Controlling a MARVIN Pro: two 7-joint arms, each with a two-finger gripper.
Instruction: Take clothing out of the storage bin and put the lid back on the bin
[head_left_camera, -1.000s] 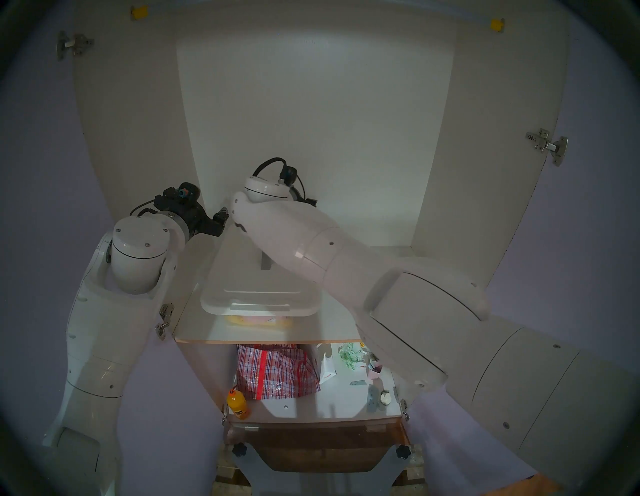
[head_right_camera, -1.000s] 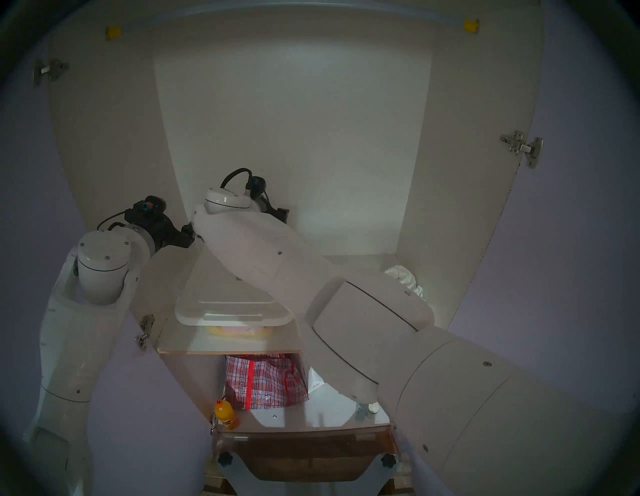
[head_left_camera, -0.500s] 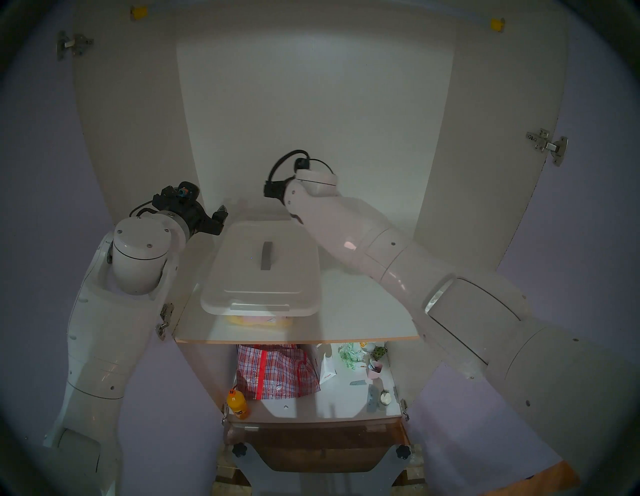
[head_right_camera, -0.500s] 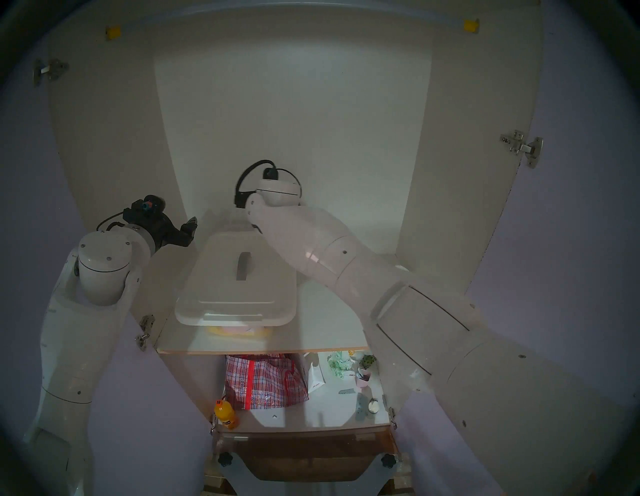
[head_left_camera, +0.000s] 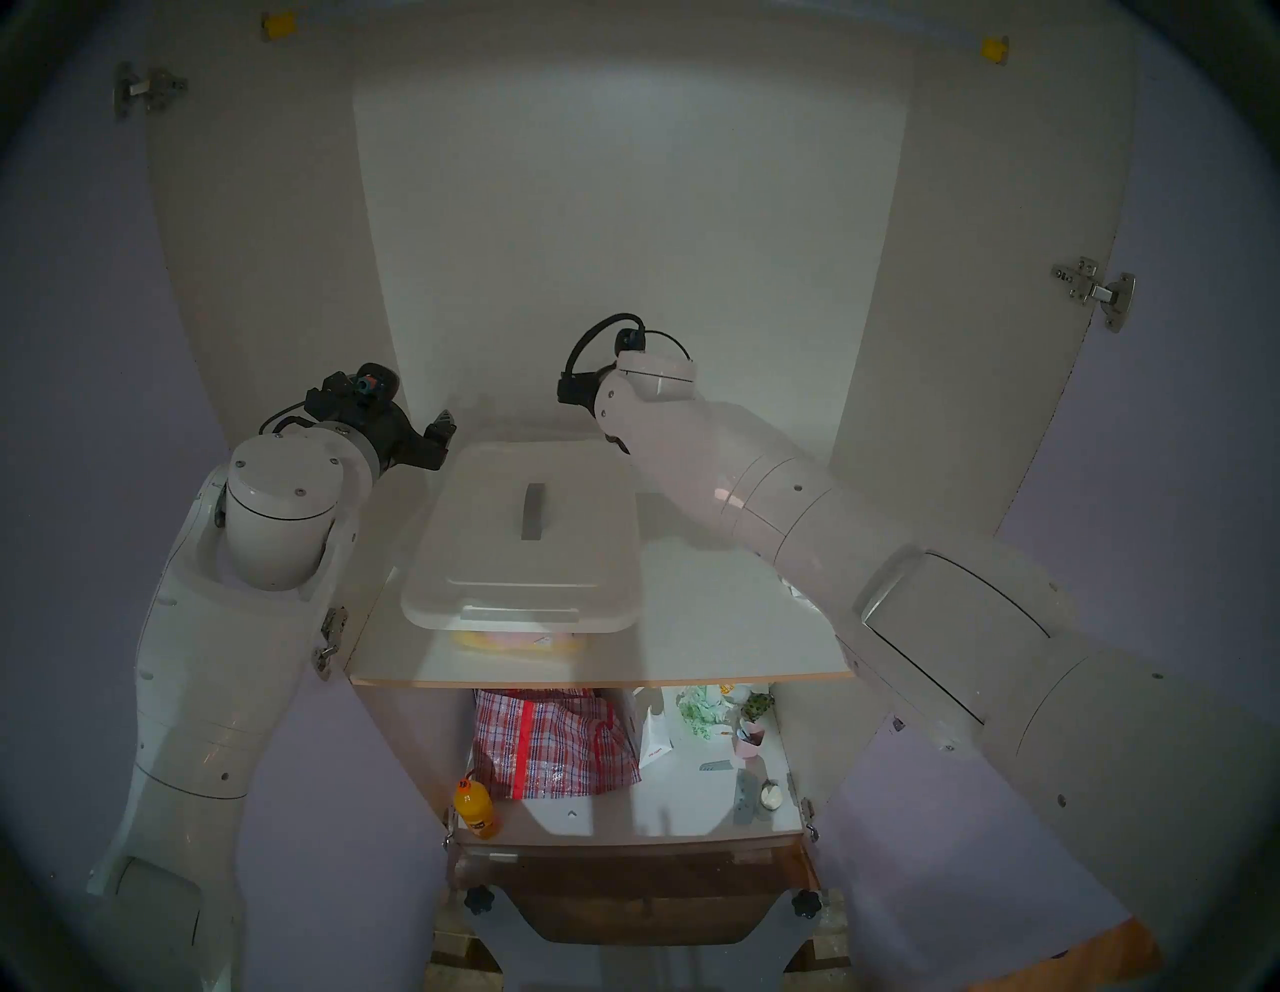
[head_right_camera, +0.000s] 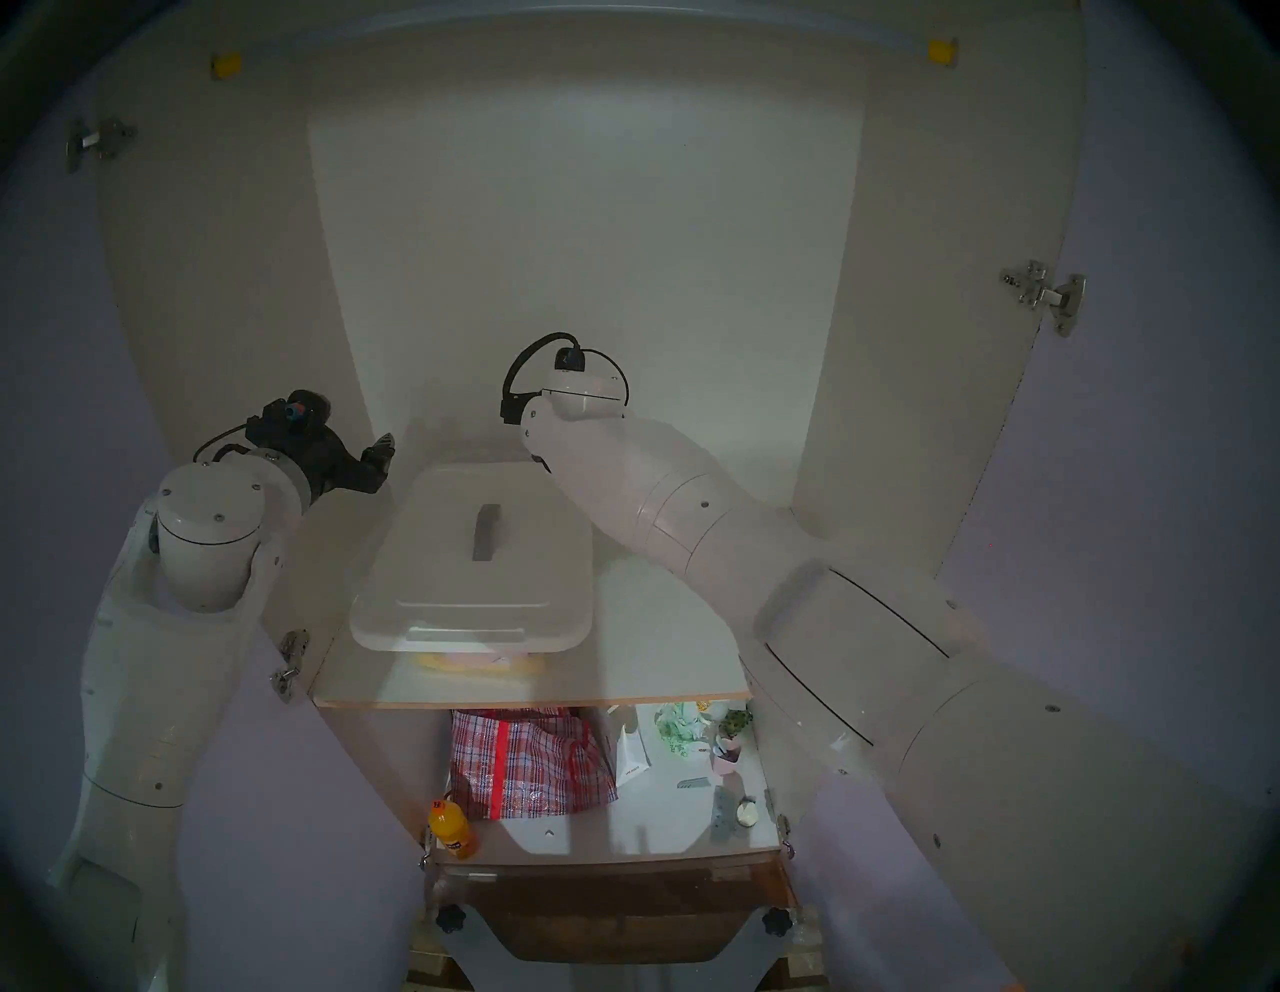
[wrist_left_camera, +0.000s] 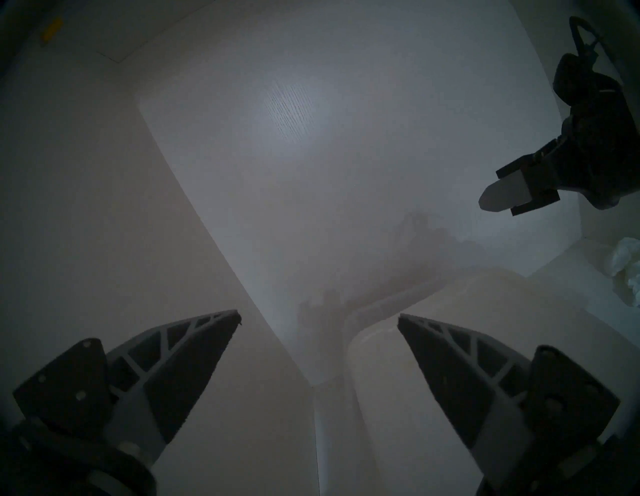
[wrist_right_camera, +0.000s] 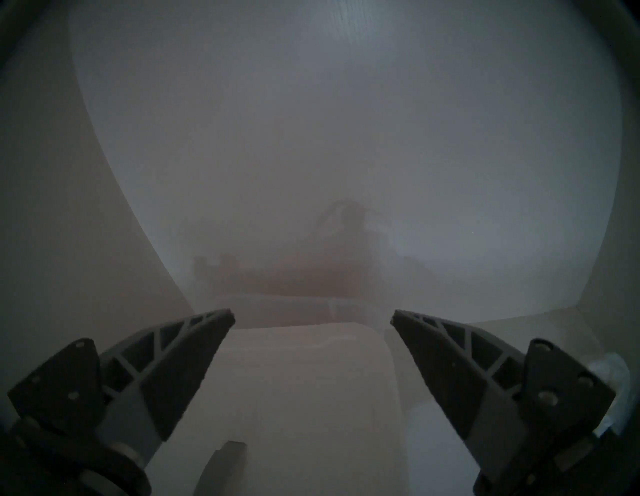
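Storage bin (head_left_camera: 516, 641): near shelf edge, mostly hidden beneath lid.
Lid (head_left_camera: 526, 540): seated on bin; rigid, light, smooth; best taken by grey handle (head_left_camera: 534, 511).
Left gripper (wrist_left_camera: 318, 320): jaws apart, empty, beside lid.
Right gripper (wrist_right_camera: 311, 317): jaws apart, empty, above lid's far end.
Clothing (wrist_left_camera: 625, 268): soft, crumpled, far right on shelf.

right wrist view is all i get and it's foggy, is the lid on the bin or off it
observer: The lid lies on top of the storage bin. I cannot tell whether it is fully seated.
operator: where's the left gripper
observer: The left gripper is open beside the lid's far left corner and holds nothing.
operator: anything left inside
observer: Through the bin's near wall, something yellow and pink shows under the lid.
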